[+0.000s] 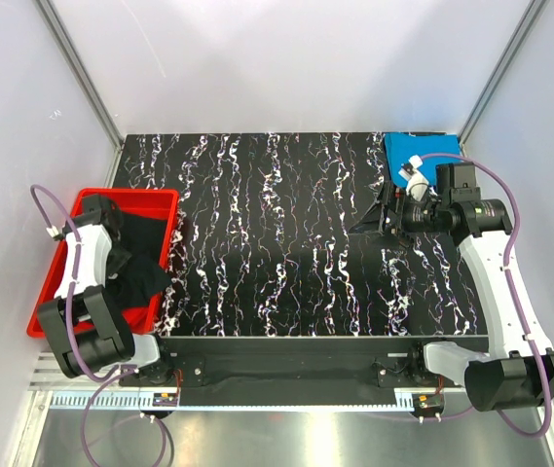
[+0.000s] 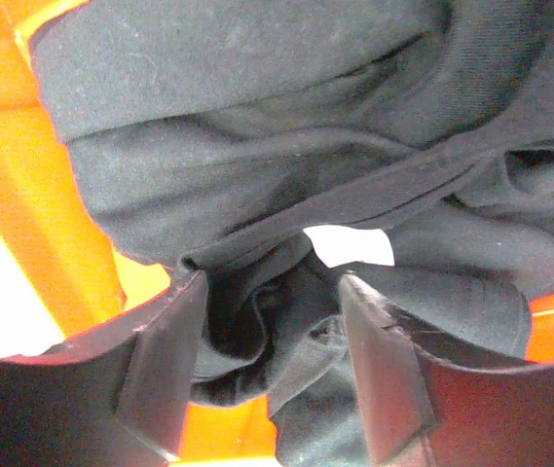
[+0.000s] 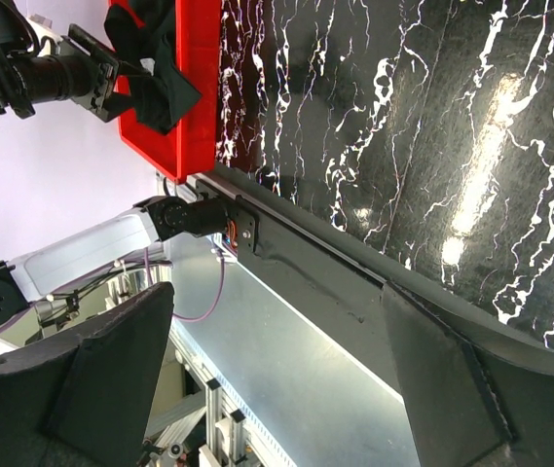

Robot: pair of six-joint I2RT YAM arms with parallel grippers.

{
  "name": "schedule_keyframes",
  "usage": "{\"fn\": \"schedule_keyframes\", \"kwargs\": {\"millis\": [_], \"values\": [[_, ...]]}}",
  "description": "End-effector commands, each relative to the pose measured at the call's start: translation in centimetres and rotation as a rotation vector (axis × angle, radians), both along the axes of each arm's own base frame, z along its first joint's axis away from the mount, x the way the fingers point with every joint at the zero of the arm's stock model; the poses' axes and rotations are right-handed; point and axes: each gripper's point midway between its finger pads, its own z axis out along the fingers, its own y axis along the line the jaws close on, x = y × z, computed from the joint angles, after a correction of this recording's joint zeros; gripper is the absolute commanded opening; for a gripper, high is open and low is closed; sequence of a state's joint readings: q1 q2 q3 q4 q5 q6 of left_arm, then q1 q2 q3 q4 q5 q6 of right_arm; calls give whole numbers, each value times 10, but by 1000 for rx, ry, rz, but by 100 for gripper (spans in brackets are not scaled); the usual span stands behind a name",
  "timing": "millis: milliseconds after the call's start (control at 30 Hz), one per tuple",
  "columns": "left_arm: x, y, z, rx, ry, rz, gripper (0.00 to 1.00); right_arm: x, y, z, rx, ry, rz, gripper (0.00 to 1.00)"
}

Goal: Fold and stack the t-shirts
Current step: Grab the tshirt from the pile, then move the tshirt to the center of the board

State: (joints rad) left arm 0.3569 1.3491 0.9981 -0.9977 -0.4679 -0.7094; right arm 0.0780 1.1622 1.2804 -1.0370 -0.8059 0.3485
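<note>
The black marbled table fills the top view, with white walls along its 9, 12 and 3 o'clock edges. One red tub sits at 9 o'clock on the table's left edge. Two t-shirts show. The one black t-shirt lies crumpled in the tub, a flap hanging over the rim toward 3 o'clock. The one blue t-shirt lies flat in the far corner at 1 o'clock. The wide middle of the table lies between them.

The left gripper reaches down into the tub, fingers apart and astride a bunched fold of the black shirt; whether the pads press the cloth I cannot tell. The right gripper hovers at 2 o'clock, just beside the blue shirt, pointing toward 9 o'clock, fingers spread wide and holding nothing.
</note>
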Motion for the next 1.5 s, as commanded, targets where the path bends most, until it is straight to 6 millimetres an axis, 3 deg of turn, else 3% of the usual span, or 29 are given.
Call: {"fn": "schedule_keyframes", "kwargs": {"millis": [0,33,100,167,367,467,500,600,633,700,800,900,933,967,1033,1067,1100,1133,1167,1200,1267,1300,1367,1467], "values": [[-1,5,2,25,-13,19,57,-4,4,10,28,-37,14,94],[-2,5,1,24,-8,19,52,-4,4,11,26,-43,12,94],[-3,4,0,18,-8,19,31,-5,4,10,25,-44,11,94],[-2,3,7,22,-35,15,2,-6,4,7,24,-37,10,94],[2,1,53,47,-160,25,0,-8,5,5,26,-8,15,92],[12,-3,94,68,-279,24,0,-11,12,4,7,0,56,92],[20,-3,117,85,-350,22,0,-13,14,3,4,1,66,92],[27,-12,153,95,-446,-16,0,-16,22,3,4,5,100,92],[32,-13,179,123,-510,-36,0,-17,23,2,8,8,103,92],[29,-16,196,133,-541,-53,0,-18,26,1,15,11,116,91],[34,-24,238,149,-659,-112,0,-19,28,0,30,18,117,91],[53,-46,304,133,-902,-260,0,-17,30,-1,46,27,110,91],[67,-62,335,97,-1033,-350,0,-17,30,-1,47,29,109,91],[63,-73,379,109,-1163,-400,0,-17,30,-1,49,31,106,92],[70,-100,433,31,-1341,-508,0,-17,31,0,53,30,104,92],[53,-114,483,38,-1468,-559,0,-17,31,0,54,37,99,92],[45,-127,512,-5,-1556,-583,0,-17,30,0,52,37,96,92],[58,-138,525,-74,-1587,-644,0,-17,30,1,48,31,93,92],[49,-147,546,-94,-1648,-676,0,-17,29,2,46,30,88,92],[26,-160,579,-116,-1759,-705,0,-16,29,2,42,26,84,92],[-2,-180,612,-169,-1899,-787,0,-15,28,6,42,14,75,92],[-5,-184,615,-202,-1924,-796,0,-14,28,6,39,8,68,91],[-30,-201,639,-252,-2036,-887,0,-15,27,9,36,-4,59,92],[-44,-221,654,-459,-2097,-971,0,-18,24,9,27,-20,47,92]]}}
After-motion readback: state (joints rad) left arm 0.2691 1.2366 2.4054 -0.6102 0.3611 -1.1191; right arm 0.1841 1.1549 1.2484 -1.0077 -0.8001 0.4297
